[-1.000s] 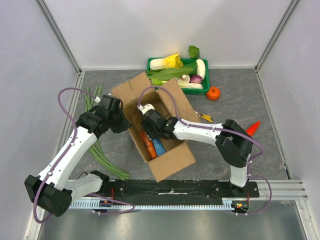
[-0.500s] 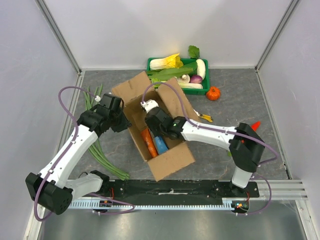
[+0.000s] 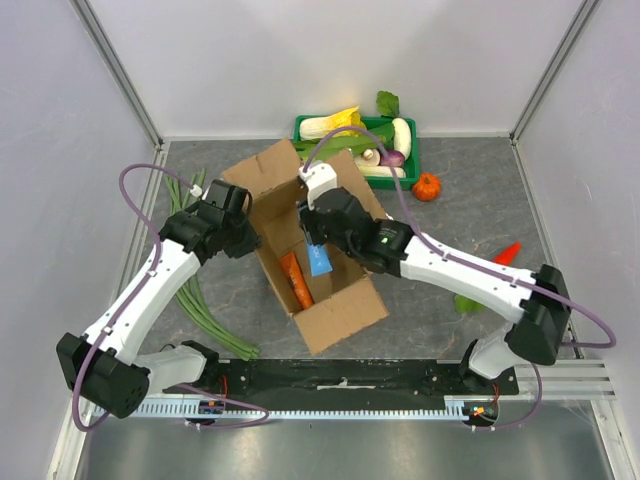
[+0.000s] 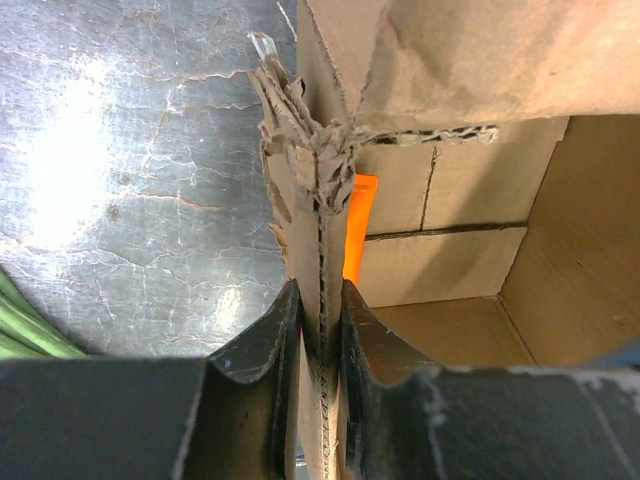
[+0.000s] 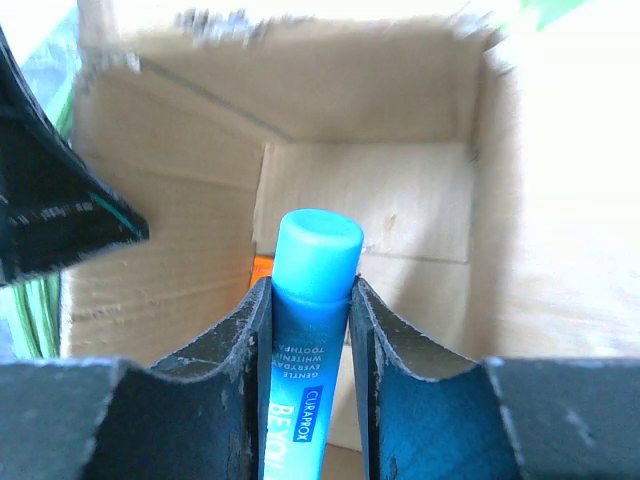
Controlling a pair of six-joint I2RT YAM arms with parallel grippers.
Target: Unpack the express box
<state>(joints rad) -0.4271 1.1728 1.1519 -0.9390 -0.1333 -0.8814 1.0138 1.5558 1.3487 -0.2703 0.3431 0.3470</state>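
The brown cardboard express box [image 3: 340, 310] lies open at the table's middle, flaps spread. My left gripper [image 3: 243, 243] is shut on the box's left wall [image 4: 320, 250], one finger on each side of the torn edge. My right gripper [image 3: 318, 250] is shut on a blue toothpaste tube [image 5: 312, 300] and holds it above the box opening; the tube also shows in the top view [image 3: 319, 262]. An orange item [image 3: 296, 282] lies inside the box, and a strip of it shows in the left wrist view [image 4: 356, 225].
A green tray [image 3: 406, 171] of vegetables stands at the back. A small orange pumpkin [image 3: 427, 187] sits to its right. Long green stalks [image 3: 195, 300] lie left of the box. A red carrot tip [image 3: 508, 252] and a small yellow item [image 3: 410, 236] lie to the right.
My right gripper has risen out of the box toward the back with the blue tube in it. The right arm has stretched out. My left gripper stays on the box wall.
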